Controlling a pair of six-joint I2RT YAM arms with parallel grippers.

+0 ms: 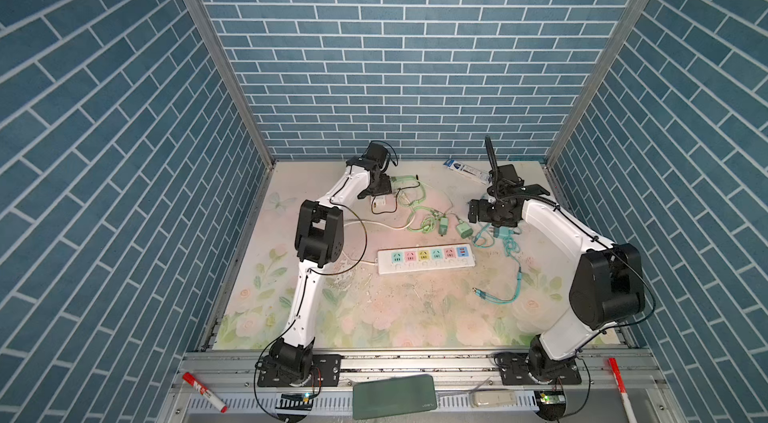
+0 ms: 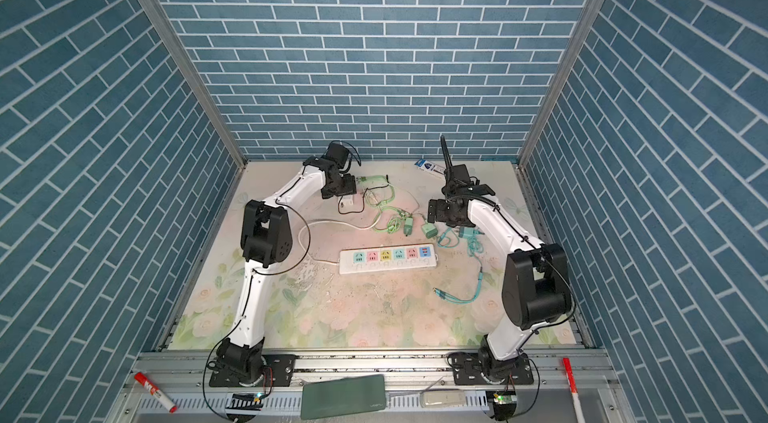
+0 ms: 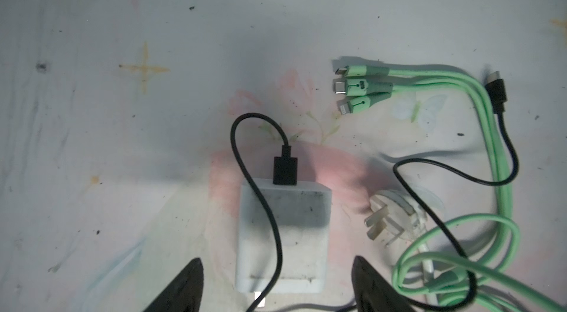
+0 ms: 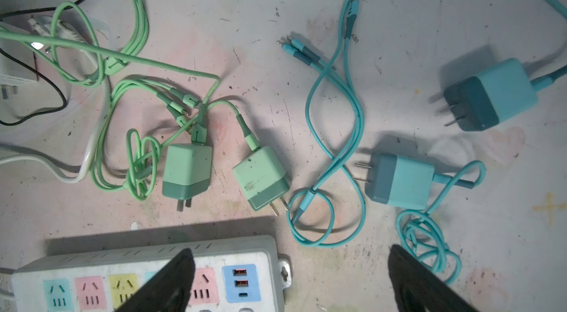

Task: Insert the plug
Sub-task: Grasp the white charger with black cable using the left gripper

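While our left gripper (image 3: 276,264) hangs over the white charger (image 3: 282,233), we hold nothing.
Its fingers (image 3: 184,289) stand apart on each side of the charger, not touching it. The charger lies far back on the left, behind the power strip (image 1: 426,261). Our right gripper (image 4: 291,250) gapes wide above the strip's right end.

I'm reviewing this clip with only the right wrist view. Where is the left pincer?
Observer: The left pincer hangs over a white charger, open, straddling it with gaps on either side.
Operator: Is anything plugged into that charger?
Observer: Yes, a black cable, in the end opposite its prongs.
Operator: My view cuts off part of the strip. Is any socket in use?
Observer: None. In both top views it lies bare from end to end.
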